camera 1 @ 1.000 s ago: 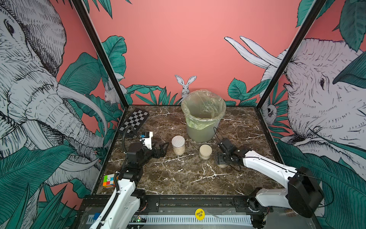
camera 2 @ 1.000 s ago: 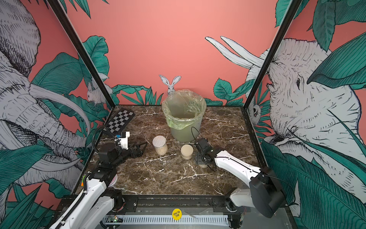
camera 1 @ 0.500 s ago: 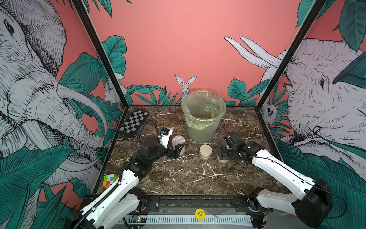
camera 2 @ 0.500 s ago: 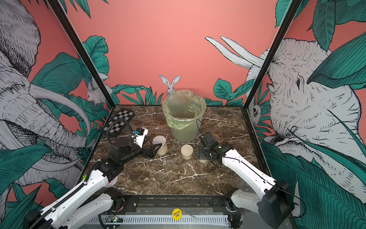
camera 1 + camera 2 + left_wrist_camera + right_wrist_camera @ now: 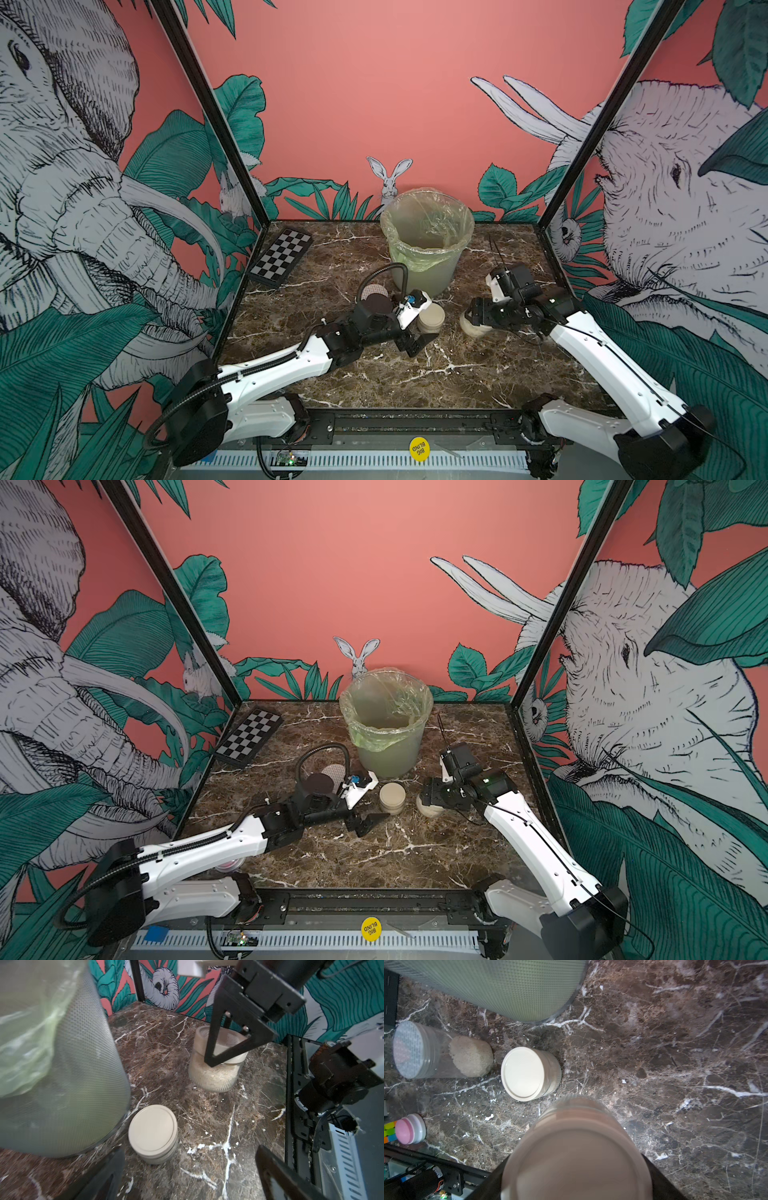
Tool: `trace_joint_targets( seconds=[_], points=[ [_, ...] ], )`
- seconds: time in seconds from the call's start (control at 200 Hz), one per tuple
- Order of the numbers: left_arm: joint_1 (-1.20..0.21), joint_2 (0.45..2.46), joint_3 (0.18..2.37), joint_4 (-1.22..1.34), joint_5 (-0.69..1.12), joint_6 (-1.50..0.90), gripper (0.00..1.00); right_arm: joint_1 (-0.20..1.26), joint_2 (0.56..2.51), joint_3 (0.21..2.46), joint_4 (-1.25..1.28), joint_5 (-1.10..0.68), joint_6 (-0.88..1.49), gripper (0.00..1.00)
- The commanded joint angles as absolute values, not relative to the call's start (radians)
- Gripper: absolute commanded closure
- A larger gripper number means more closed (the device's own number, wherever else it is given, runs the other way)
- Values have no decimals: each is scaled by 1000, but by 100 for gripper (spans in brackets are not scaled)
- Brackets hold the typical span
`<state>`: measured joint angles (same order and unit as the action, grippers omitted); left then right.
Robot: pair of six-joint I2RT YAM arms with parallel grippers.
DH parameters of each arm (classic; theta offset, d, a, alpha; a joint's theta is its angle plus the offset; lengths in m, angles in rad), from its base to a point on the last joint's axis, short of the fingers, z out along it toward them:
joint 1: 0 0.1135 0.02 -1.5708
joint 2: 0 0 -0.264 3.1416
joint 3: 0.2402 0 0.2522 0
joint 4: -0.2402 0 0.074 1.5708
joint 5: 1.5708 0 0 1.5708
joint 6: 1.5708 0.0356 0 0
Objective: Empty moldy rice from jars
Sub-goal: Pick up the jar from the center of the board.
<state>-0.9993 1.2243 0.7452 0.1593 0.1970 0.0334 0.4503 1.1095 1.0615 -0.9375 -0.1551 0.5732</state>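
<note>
A bin [image 5: 424, 274] is parked at the back middle of the table [image 5: 415, 374], with a chessboard [image 5: 281, 257] off in the back left corner. Just in front of the bin three jars are lined up side by side: left jar [image 5: 372, 289], middle jar [image 5: 431, 316], right jar [image 5: 477, 330]. Rice [image 5: 471, 1057] is found inside the left jar. A cube [image 5: 389, 1132] and a little pot [image 5: 410, 1128] are tucked together by the front left edge.

Glossy brown marble-look table [image 5: 374, 374]; clear ribbed jars [image 5: 214, 1076]; crinkly plastic bag [image 5: 415, 257].
</note>
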Motion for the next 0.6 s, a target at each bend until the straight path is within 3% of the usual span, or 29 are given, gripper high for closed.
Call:
trace_joint_targets(
  seconds=[0.0, 0.595],
  points=[
    [-1028, 1266, 798, 212, 186, 107, 0, 445, 1089, 1109, -952, -185, 558, 51],
    [-1050, 1407, 851, 321, 250, 195, 0, 444, 1078, 1087, -992, -252, 604, 51]
  ],
)
